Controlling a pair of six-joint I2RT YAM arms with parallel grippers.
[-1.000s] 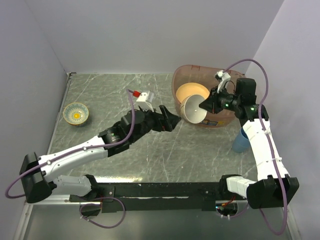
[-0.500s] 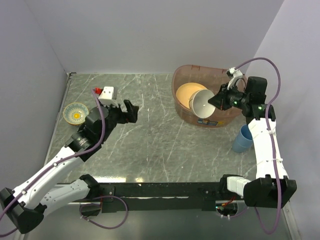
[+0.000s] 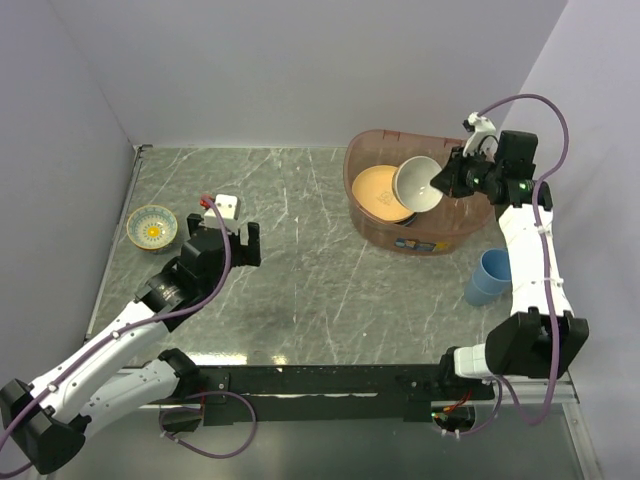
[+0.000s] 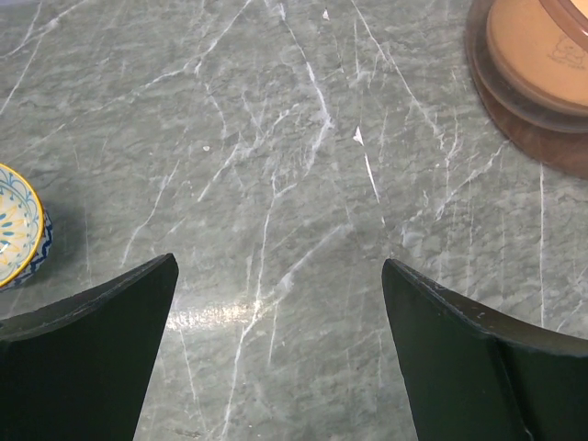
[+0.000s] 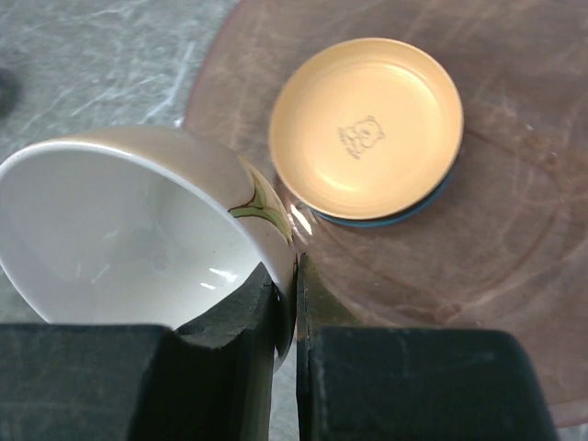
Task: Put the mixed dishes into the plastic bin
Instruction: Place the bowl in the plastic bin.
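Cream bowl [image 5: 129, 230] rim partly hidden inside right gripper [image 5: 296, 276]

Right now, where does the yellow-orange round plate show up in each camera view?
Top external: the yellow-orange round plate lies upper right, just left of the small cream bowl.
Left wrist: the plate is in the top right corner, cut by the frame.
Right wrist: the plate is upper centre, lying flat.
Shared landmark: the translucent pinkish-brown plastic bin holds it in all three views.
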